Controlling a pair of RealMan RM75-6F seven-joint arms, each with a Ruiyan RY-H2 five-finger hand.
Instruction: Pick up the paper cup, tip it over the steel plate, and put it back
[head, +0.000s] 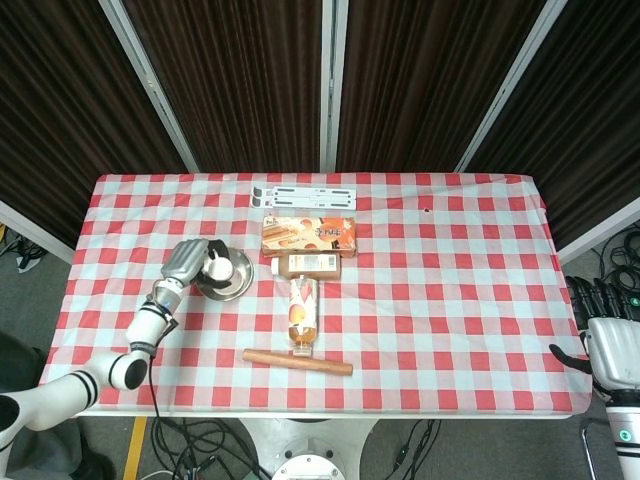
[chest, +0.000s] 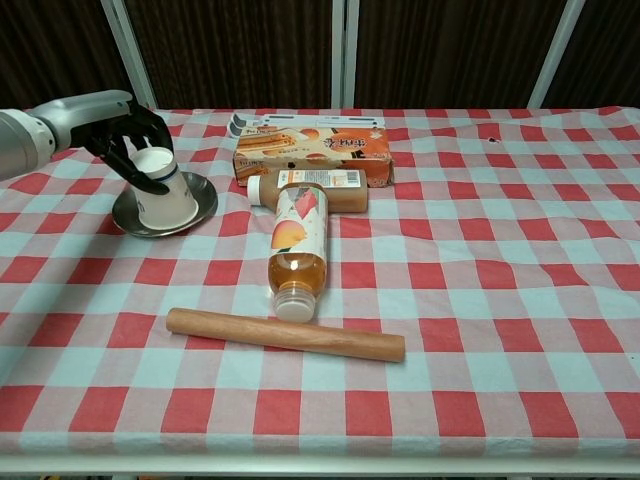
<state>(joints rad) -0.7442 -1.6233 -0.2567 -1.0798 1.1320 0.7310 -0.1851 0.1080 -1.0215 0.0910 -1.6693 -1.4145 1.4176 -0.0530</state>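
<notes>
The white paper cup (chest: 167, 194) leans over the steel plate (chest: 203, 200) with its wider end down on the plate and its narrow end up and to the left. My left hand (chest: 124, 136) grips the cup from the upper left, its dark fingers wrapped around it. From the head view the cup (head: 218, 268) sits on the plate (head: 238, 284) beside the left hand (head: 186, 260). My right hand (head: 611, 347) hangs beyond the table's right edge, holding nothing, fingers apart.
Right of the plate lie an orange snack box (chest: 312, 152), a brown bottle (chest: 312, 189) on its side and an orange juice bottle (chest: 296, 250) pointing toward me. A wooden rolling pin (chest: 285, 334) lies nearer the front. A white strip (head: 303, 194) lies at the back.
</notes>
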